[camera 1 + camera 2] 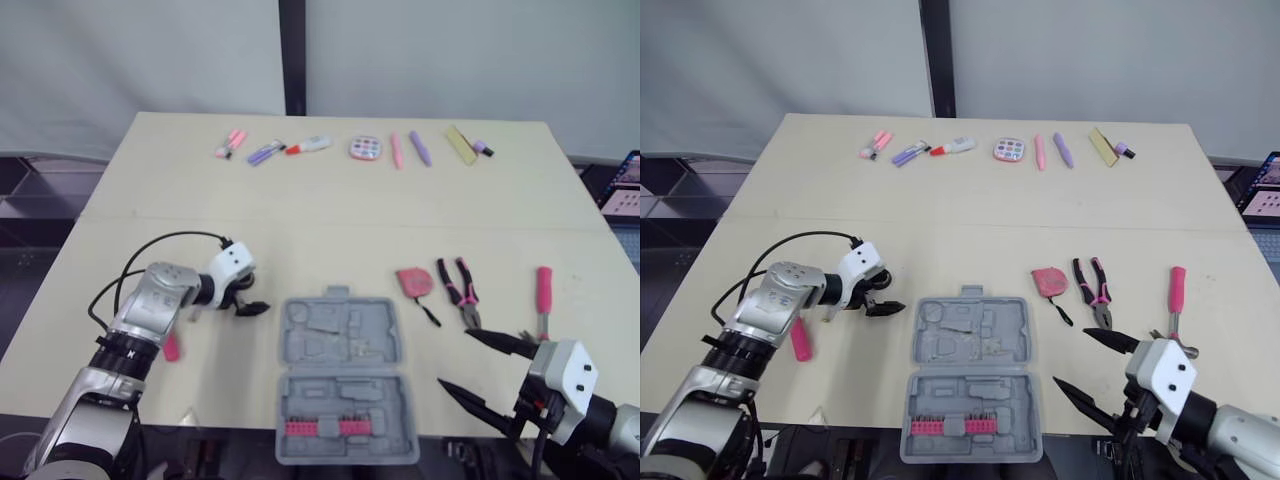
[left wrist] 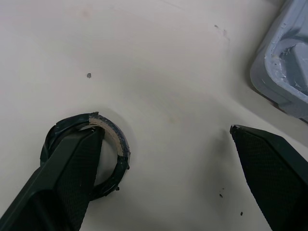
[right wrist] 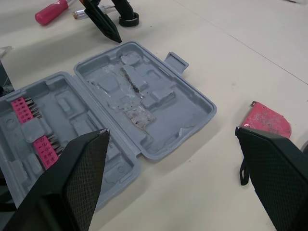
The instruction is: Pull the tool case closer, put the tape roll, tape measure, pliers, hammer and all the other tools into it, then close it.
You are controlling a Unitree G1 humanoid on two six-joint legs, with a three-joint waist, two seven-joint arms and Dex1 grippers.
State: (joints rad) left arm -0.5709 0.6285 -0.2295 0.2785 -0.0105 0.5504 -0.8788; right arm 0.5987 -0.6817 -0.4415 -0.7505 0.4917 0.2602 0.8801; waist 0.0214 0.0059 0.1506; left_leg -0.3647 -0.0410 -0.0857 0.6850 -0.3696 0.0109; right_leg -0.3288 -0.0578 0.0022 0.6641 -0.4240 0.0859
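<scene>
**Head view:** the open grey tool case (image 1: 345, 380) is seen at the near edge of the counter (image 1: 150, 180), with the left end effector (image 1: 246, 300) just left of it.

**Left wrist view:** the fingers are spread wide, one overlapping the black tape roll (image 2: 118, 144), which lies flat near the case. The roll is judged light, stiff and liable to slide. It is best pinched by its wall, through the core.

**Right wrist view:** the right end effector (image 3: 171, 131) is held wide and empty, aimed at the case. The pink tape measure (image 3: 267, 120) lies beside the case.
</scene>
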